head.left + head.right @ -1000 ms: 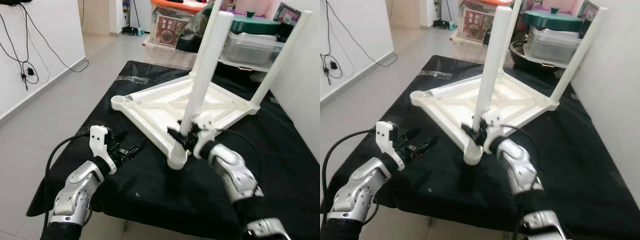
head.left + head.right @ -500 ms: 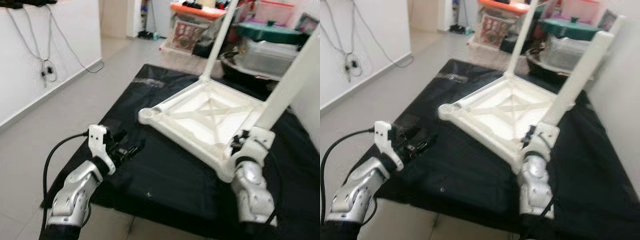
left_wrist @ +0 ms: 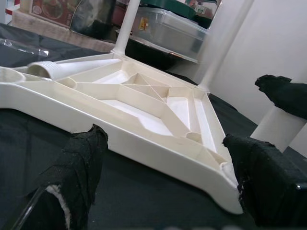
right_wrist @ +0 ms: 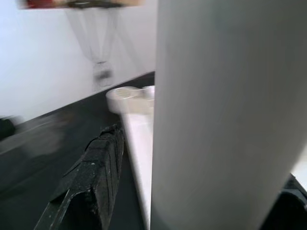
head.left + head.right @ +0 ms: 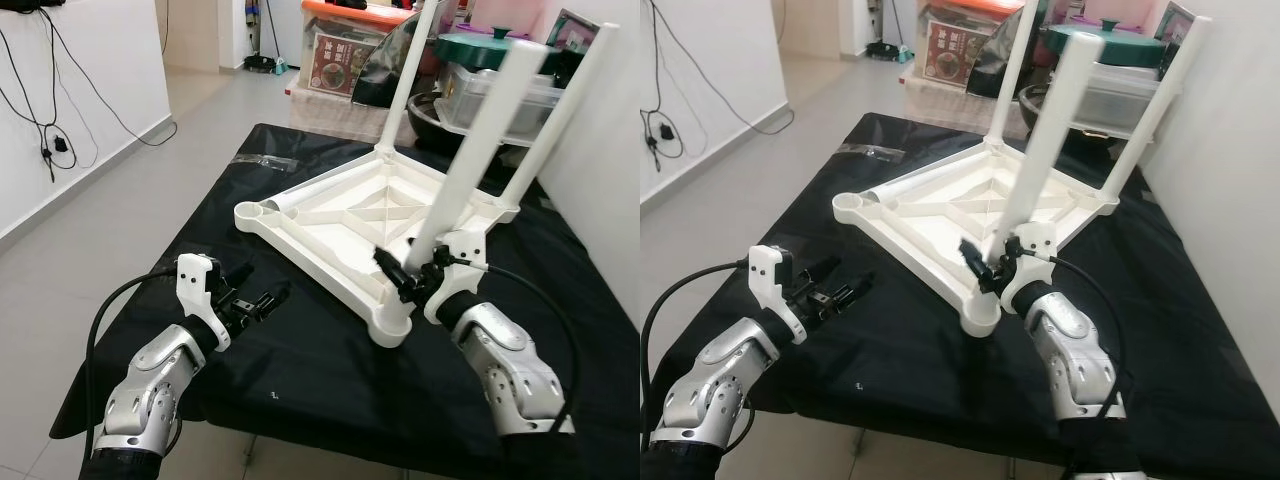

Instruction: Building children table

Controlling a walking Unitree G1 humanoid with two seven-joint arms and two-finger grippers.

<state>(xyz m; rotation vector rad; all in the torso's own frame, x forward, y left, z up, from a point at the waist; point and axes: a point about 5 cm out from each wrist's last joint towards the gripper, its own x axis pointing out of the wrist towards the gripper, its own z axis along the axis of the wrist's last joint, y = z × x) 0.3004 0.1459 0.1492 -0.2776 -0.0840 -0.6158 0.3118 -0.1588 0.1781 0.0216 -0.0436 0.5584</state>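
Left eye view: the upturned white children table [image 5: 370,215] lies on the black-draped surface [image 5: 300,370]. The right hand [image 5: 405,278] is open around the nearest leg [image 5: 465,160], which leans toward 1 o'clock; half a second ago it stood farther right. The left hand [image 5: 262,300], fingers apart, hovers at 9 o'clock of that corner.

Left wrist view: its fingers [image 3: 84,163] frame the tabletop's ribbed underside.

Right wrist view: the leg sits against a black finger [image 4: 96,177].
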